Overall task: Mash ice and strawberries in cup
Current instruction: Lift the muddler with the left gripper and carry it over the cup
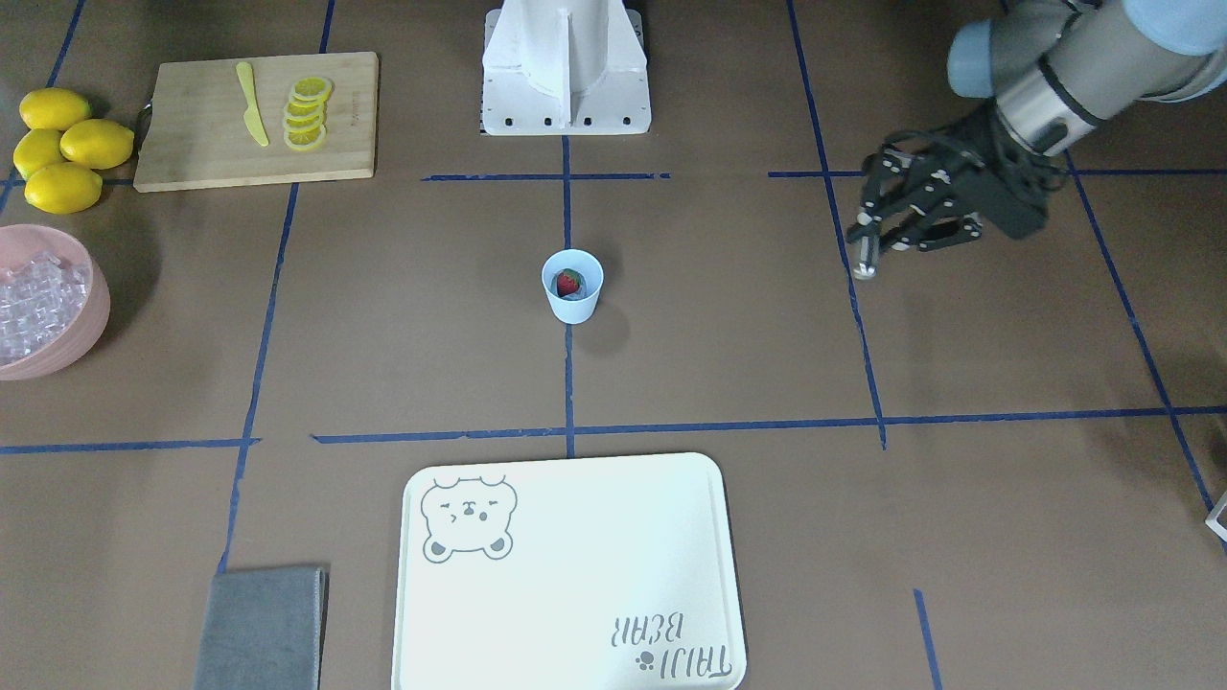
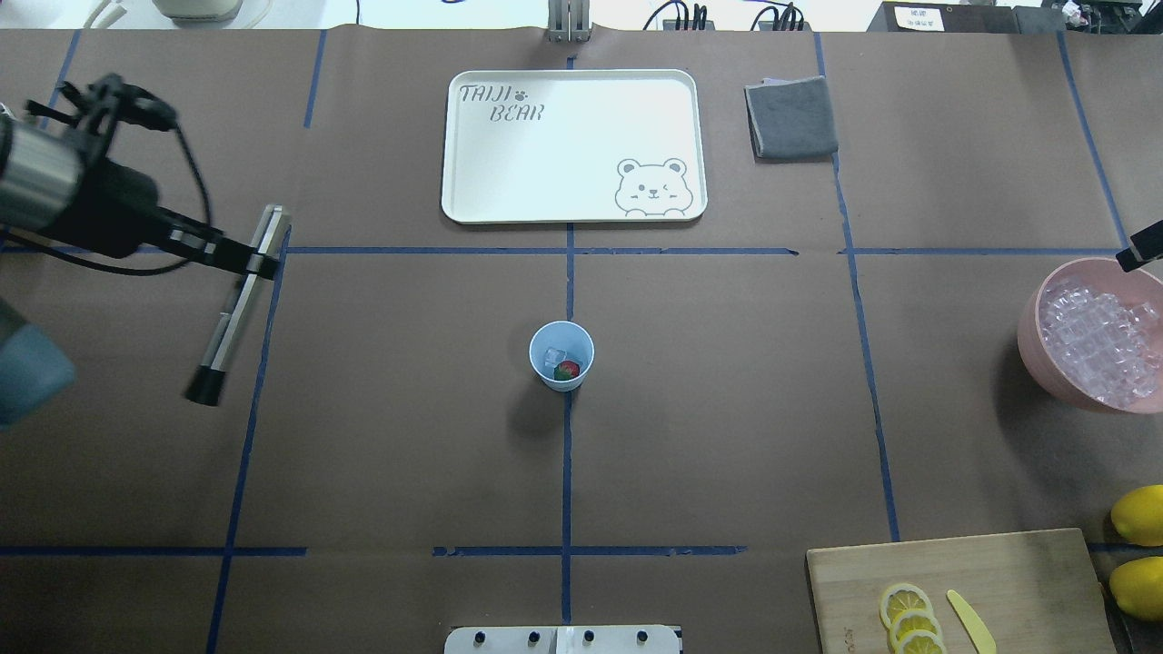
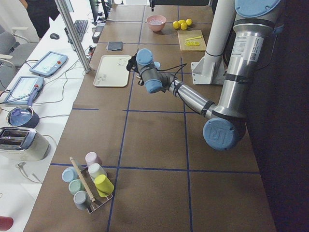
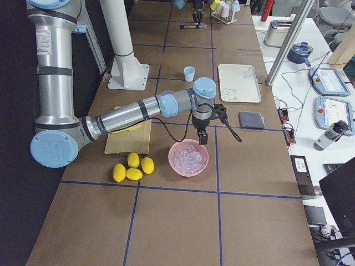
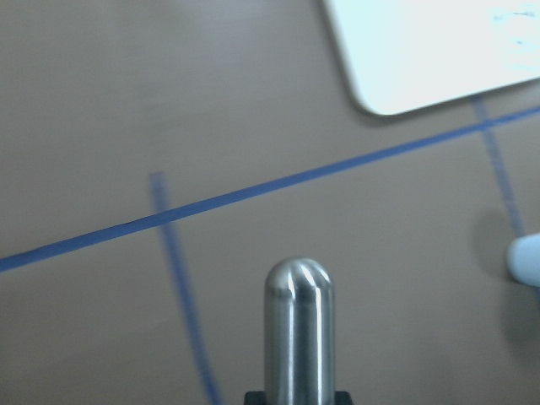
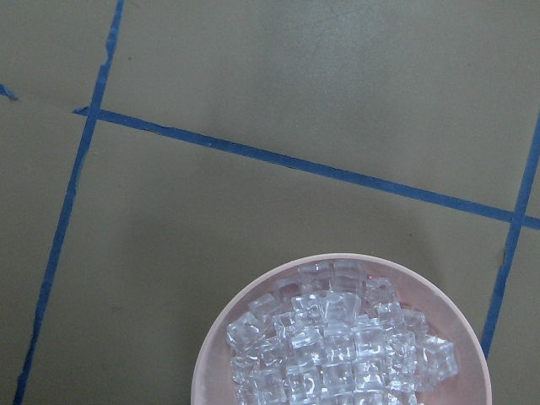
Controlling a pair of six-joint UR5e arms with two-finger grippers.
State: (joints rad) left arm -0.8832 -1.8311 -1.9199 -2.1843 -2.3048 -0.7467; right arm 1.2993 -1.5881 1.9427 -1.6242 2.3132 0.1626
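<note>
We see the brown tabletop point(image 2: 727, 409), the pink bowl point(image 2: 1031, 341) below the right gripper point(image 4: 202, 138), whose jaws we cannot tell to be apart or together, the left gripper point(image 2: 259, 263) with jaws clamped on a steel muddler point(image 2: 232, 318), then the central pale blue cup point(image 1: 572, 309) holding a strawberry point(image 2: 568, 370) and an ice cube point(image 2: 555, 358)

The cup point(image 2: 561, 356) is standing upright mid-table on a blue tape line point(image 2: 565, 472), its mouth open. The strawberry point(image 2: 568, 370) is lying whole inside it, a bit of green showing. What looks like a single cube of ice point(image 2: 553, 358) is sitting beside it, and more ice is filling a pink bowl point(image 2: 1031, 336) well apart.
</note>
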